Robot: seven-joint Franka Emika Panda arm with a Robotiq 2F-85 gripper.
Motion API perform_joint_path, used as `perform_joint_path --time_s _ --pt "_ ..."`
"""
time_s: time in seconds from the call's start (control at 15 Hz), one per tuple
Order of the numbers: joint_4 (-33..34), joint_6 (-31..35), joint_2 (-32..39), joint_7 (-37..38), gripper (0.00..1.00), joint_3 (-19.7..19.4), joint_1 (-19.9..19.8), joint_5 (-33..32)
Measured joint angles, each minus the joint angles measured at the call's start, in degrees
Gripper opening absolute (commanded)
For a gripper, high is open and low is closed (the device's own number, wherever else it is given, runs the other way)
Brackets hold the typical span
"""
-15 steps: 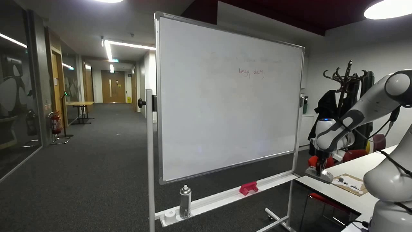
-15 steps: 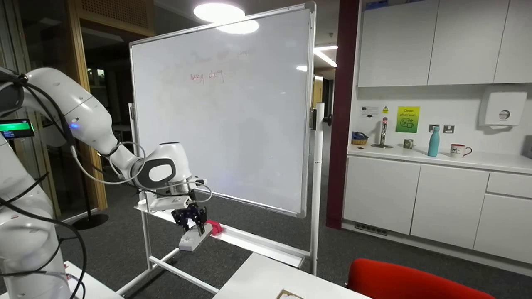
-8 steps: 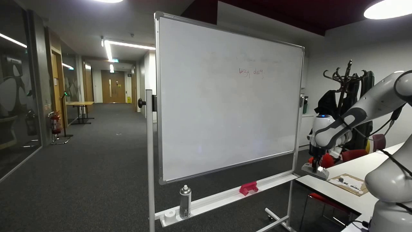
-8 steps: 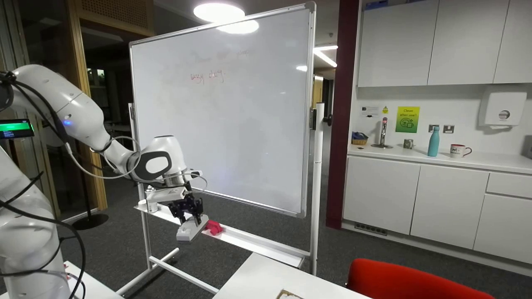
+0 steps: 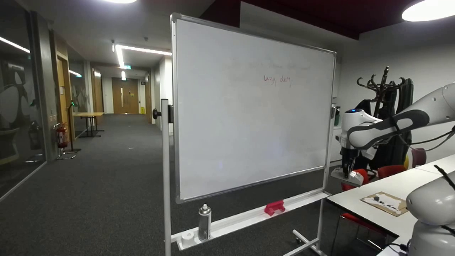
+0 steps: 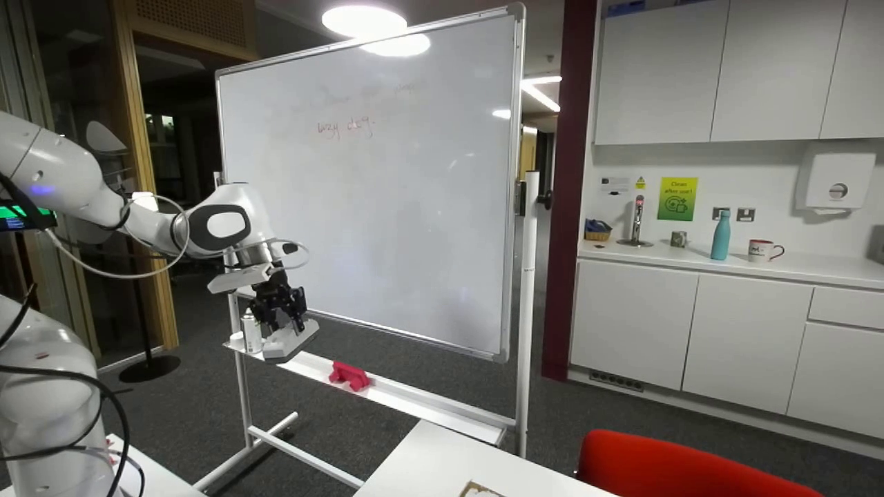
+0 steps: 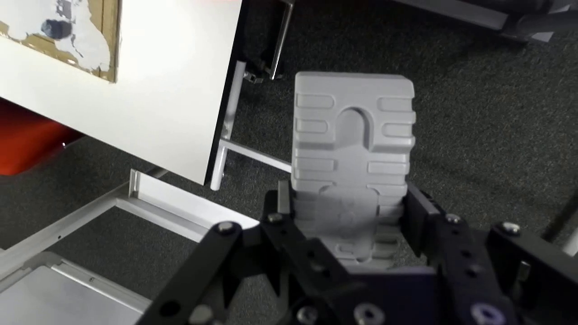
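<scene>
A grey block-shaped whiteboard eraser with a ribbed back sits between the fingers of my gripper in the wrist view, gripped by its sides. In an exterior view the eraser hangs tilted in the air, level with the whiteboard's lower right edge. From another angle my gripper holds the eraser in front of the board's lower left corner, apart from it. The whiteboard carries red handwriting reading "lazy dog" and fainter smudged marks above it.
Below the board runs a white tray with a red holder, a spray can and a small white round item. A white table bears a piece of cardboard. A red chair stands by it.
My gripper has risen with the eraser in it. In the exterior views it has shifted left, and the arm's elbow has dropped back. The board's writing looks the same.
</scene>
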Motion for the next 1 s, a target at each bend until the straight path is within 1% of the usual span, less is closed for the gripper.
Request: perform_joint_path --time_s 0.13,0.33,0.6,0.87,0.93,1.0 --pt "1.9 -5.6 0.0 1.9 0.34 2.1 0.4 -0.2" --pt "4.9 -10.9 2.9 3.5 0.34 3.6 1.1 -0.5" --pt "7.9 -13.6 5.8 3.7 0.34 3.7 3.4 0.0" --pt "9.3 -14.8 4.4 3.7 0.34 3.6 6.5 1.6" --pt "9.4 -14.8 3.5 3.5 0.59 3.5 7.1 2.2" --pt "9.4 -14.8 2.7 3.3 0.59 3.3 7.7 2.7"
